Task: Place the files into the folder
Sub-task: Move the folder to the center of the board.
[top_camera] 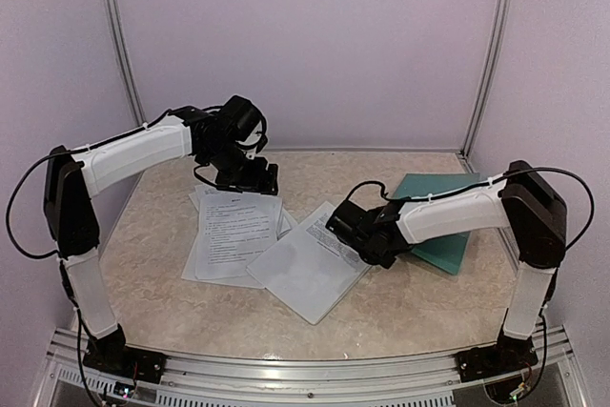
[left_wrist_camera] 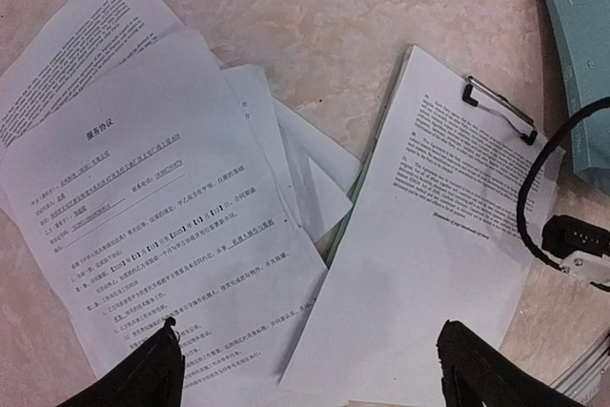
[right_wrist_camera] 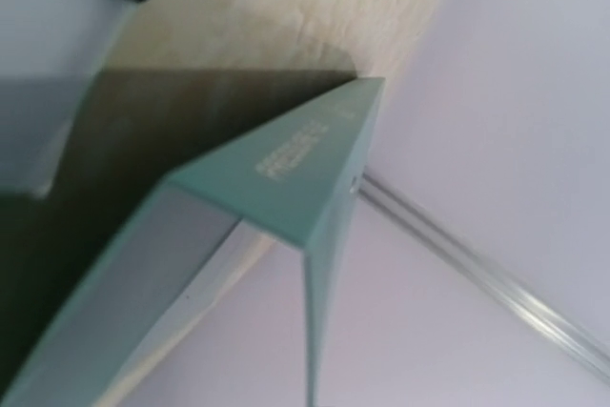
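The files (top_camera: 233, 231) lie fanned in a loose pile at the table's centre left; the top sheet (left_wrist_camera: 172, 207) carries black printed text. My left gripper (top_camera: 250, 181) hovers over the pile's far end, open, and its dark fingertips (left_wrist_camera: 143, 378) stand wide apart with nothing between them. The teal folder (top_camera: 438, 250) lies at the right, under my right forearm. My right gripper (top_camera: 355, 235) is at the folder's left edge, shut. In the right wrist view the folder's cover (right_wrist_camera: 286, 169) stands raised like a tent and runs down to the frame's bottom; the fingers themselves do not show.
A clipboard with a white printed sheet (top_camera: 310, 264) lies tilted between the pile and the folder, its clip (left_wrist_camera: 500, 109) near the folder (left_wrist_camera: 581, 54). Walls and metal rails close in the back and both sides. A black cable (left_wrist_camera: 529, 207) loops by the right wrist.
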Robot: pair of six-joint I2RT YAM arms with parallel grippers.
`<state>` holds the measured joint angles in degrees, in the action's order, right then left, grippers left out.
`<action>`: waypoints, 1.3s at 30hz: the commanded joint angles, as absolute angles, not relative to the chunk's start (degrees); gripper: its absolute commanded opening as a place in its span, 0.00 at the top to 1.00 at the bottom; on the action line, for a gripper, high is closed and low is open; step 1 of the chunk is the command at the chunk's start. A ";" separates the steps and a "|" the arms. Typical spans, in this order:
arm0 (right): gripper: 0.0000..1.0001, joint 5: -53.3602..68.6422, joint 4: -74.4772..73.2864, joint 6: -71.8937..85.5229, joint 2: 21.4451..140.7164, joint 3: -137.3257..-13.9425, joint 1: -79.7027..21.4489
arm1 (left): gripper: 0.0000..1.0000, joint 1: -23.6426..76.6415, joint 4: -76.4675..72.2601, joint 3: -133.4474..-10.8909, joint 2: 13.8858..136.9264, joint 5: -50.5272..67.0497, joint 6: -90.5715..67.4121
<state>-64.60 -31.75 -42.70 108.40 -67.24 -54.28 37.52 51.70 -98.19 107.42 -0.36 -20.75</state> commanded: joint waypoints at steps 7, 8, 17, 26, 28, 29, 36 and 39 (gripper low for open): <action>1.00 -64.57 -29.13 -54.30 104.61 -67.46 -65.14 | 0.12 37.51 52.62 -102.13 104.77 1.76 -20.57; 1.00 -64.25 -29.11 -55.18 105.16 -67.71 -66.27 | 0.12 37.59 53.03 -102.81 104.77 1.91 -20.45; 1.00 -61.17 -22.61 -60.63 109.13 -67.44 -73.27 | 0.13 42.73 53.32 -109.16 102.64 4.41 -15.19; 1.00 -59.49 -21.76 -60.47 115.51 -71.26 -74.16 | 0.12 50.95 67.34 -140.67 116.82 3.93 -16.26; 1.00 -59.71 -22.22 -60.26 116.91 -72.19 -74.32 | 0.11 52.40 71.79 -149.09 121.81 4.09 -16.66; 1.00 -59.54 -23.01 -59.84 117.65 -72.89 -74.47 | 0.10 52.68 72.62 -151.50 123.59 4.95 -17.45; 1.00 -60.04 -26.25 -59.48 121.78 -77.33 -76.08 | 0.11 52.91 66.29 -146.10 127.17 11.38 -23.69; 1.00 -60.42 -29.20 -58.64 123.62 -80.73 -76.28 | 0.11 53.83 65.48 -146.07 128.83 11.50 -23.88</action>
